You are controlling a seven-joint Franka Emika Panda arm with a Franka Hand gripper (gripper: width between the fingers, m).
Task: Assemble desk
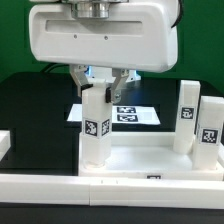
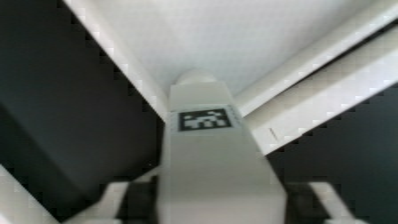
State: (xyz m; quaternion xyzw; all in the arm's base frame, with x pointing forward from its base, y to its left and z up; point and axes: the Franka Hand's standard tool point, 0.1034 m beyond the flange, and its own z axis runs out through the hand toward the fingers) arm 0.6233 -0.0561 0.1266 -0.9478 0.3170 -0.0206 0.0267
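Note:
My gripper (image 1: 98, 82) is shut on a white square-section leg (image 1: 95, 128) with a black-and-white tag and holds it upright over the corner of the large white desk panel (image 1: 140, 160) nearer the exterior view's left. In the wrist view the leg (image 2: 214, 150) fills the space between my fingers (image 2: 121, 200) and points down at the panel's rim corner (image 2: 151, 75). Two more tagged legs (image 1: 187, 115) (image 1: 209, 132) stand at the exterior view's right, by the panel's edge.
The marker board (image 1: 135, 114) lies on the black table behind the panel. A separate white rail runs across the foreground. A white block (image 1: 4, 143) sits at the exterior view's left edge.

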